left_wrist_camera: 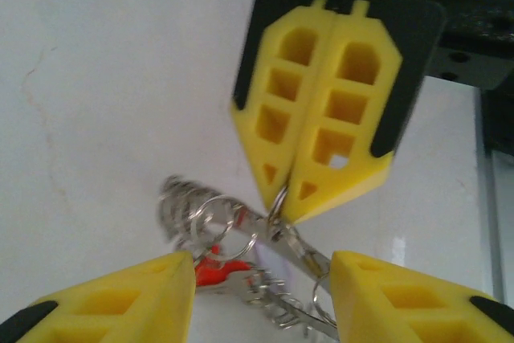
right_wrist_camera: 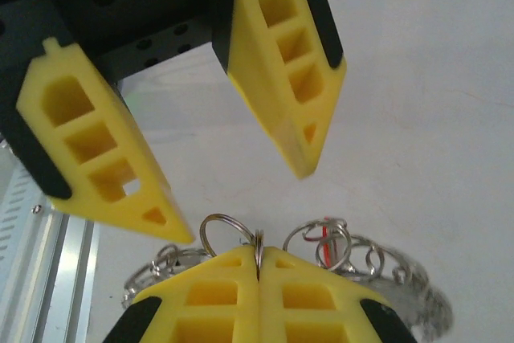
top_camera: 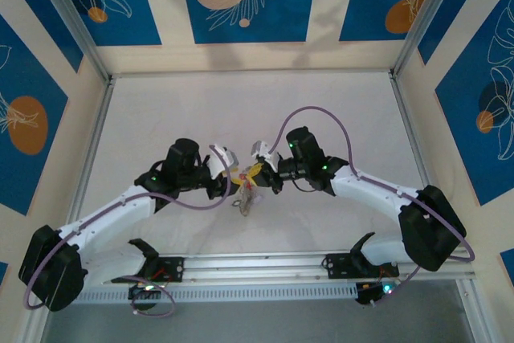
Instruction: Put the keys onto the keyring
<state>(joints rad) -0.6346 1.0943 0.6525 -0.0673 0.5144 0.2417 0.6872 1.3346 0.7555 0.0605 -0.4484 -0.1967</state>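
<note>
evidently, lower mid-frame: right gripper [right_wrist_camera: 259, 253] clamps thin silver wire loop [right_wrist_camera: 227, 216] of jagged grey metal keyring [right_wrist_camera: 401, 275], steadying it; left gripper [left_wrist_camera: 263, 263] gapes around small red-headed key [left_wrist_camera: 213, 272].

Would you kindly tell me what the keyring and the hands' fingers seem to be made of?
The keyring looks like polished metal: silvery thin wire loops that catch glints of light. The fingers look like matte yellow plastic, possibly printed: even colour, no shine, and hollow box-like cells.
</note>
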